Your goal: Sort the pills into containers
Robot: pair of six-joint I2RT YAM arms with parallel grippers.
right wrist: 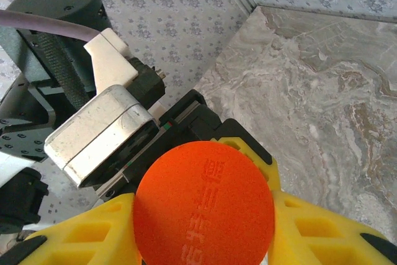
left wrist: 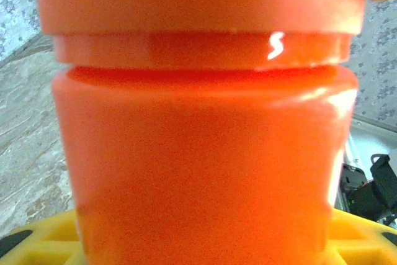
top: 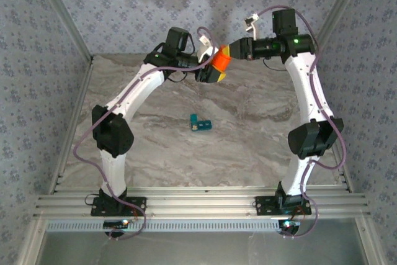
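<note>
An orange bottle (top: 221, 60) hangs in the air above the back of the table, tilted with its cap end up between both arms. My left gripper (top: 213, 76) is shut on its body (left wrist: 205, 166), with yellow fingers (left wrist: 37, 240) at either side. My right gripper (top: 229, 52) is shut on the round orange cap (right wrist: 203, 206); its yellow fingers (right wrist: 68, 234) press both sides of the cap. The teal containers (top: 200, 123) lie on the table's middle, well below and nearer than both grippers. The pills are hidden.
The marble table (top: 248, 153) is walled by patterned panels at the back and sides. The left arm's white wrist camera (right wrist: 99, 128) sits close behind the cap. A metal rail (top: 198, 206) runs along the near edge.
</note>
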